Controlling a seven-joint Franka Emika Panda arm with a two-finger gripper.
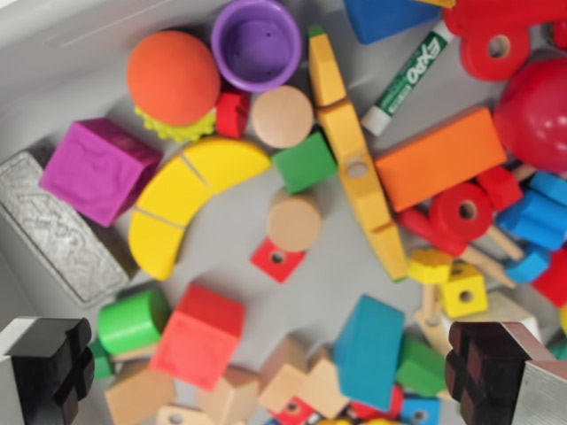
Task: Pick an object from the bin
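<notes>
Bin [53, 53] of grey plastic fills the wrist view, its floor littered with toys. Largest among them are the orange block [440, 158] at the wrist view's right, the yellow banana [188, 199] cut in segments, and the purple cube [99, 170] at the left. Smaller: the red cube [198, 336], blue block [368, 351] and green cylinder [133, 320] along the lower edge. The gripper [275, 376] shows both black fingertips [49, 367] in the bottom corners, jaws wide apart and holding nothing; the red cube and blue block lie between them, beneath.
</notes>
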